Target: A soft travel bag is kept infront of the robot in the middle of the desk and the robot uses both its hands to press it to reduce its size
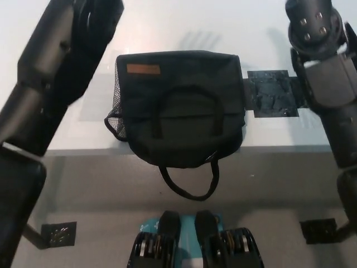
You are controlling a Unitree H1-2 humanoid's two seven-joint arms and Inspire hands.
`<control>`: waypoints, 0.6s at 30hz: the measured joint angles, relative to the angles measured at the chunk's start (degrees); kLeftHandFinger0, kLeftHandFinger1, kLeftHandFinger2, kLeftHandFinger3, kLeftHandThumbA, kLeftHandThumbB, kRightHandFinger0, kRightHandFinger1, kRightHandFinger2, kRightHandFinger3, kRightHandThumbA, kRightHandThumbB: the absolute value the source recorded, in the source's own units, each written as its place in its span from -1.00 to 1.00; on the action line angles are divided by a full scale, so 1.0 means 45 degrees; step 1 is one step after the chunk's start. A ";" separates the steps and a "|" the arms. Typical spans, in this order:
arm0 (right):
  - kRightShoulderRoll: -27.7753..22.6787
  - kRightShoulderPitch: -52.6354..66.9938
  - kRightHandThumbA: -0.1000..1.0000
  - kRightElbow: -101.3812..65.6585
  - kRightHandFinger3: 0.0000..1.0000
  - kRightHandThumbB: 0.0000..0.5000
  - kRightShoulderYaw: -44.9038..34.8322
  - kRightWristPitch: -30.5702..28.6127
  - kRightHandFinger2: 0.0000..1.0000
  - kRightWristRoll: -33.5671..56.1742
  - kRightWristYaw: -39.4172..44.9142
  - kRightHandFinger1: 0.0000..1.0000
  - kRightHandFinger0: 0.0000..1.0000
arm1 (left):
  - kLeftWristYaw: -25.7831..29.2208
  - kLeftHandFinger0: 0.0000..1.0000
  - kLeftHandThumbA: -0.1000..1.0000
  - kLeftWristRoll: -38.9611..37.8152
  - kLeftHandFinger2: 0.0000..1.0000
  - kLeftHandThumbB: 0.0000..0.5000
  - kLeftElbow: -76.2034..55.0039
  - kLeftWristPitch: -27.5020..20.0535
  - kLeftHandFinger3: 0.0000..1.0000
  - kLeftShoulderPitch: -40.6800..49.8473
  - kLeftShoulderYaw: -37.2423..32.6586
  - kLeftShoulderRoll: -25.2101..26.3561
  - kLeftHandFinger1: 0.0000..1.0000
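A black soft travel bag (pixel 181 109) lies flat in the middle of the frame, on a white desk (pixel 167 22). Its lower edge hangs slightly past the desk's front edge, and one carry handle (pixel 188 181) dangles in a loop below that edge. A second handle lies in an arch across the bag's top face. A small orange label (pixel 143 69) sits near the bag's upper left corner, and a mesh side pocket (pixel 115 111) shows along its left side. The bag is closed, so nothing inside it can be seen.

A dark patch of tape (pixel 271 93) lies on the desk just to the right of the bag, partly covered by the right arm.

Both arms are raised, clear of the bag. The left arm (pixel 50 84) fills the left side of the frame, running from the lower left up to the top edge. The right arm (pixel 329 89) rises along the right side. Both hands are cut off beyond the top of the frame, so it is not possible to tell whether they are released or clenched. Neither arm touches the bag.
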 measured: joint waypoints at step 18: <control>0.0146 0.7307 1.00 -0.6987 1.00 0.07 0.0309 0.0897 1.00 0.0492 0.0388 1.00 1.00 | -0.0415 1.00 1.00 -0.1030 1.00 -0.32 -0.7266 0.0266 1.00 0.8591 0.0478 -0.0006 1.00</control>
